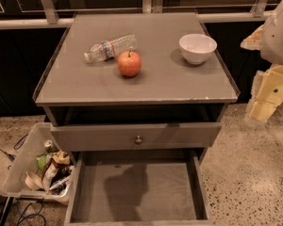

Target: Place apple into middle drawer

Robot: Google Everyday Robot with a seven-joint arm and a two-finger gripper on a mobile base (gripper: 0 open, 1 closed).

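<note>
The apple (129,63), red-orange with a short stem, stands on the grey cabinet top (146,84), left of centre. The middle drawer (170,192) is pulled out below, a wide shallow grey box with a bare floor that carries a shadow. My gripper (266,100) hangs at the right edge of the camera view, beside the cabinet's right side. It is well to the right of the apple and higher than the cabinet top, and holds nothing that I can see.
A clear plastic water bottle (109,47) lies just behind and left of the apple. A white bowl (197,48) stands at the right rear. A drawer front with a round knob (138,139) sits above the open drawer. A bin of trash (42,168) stands on the floor to the left.
</note>
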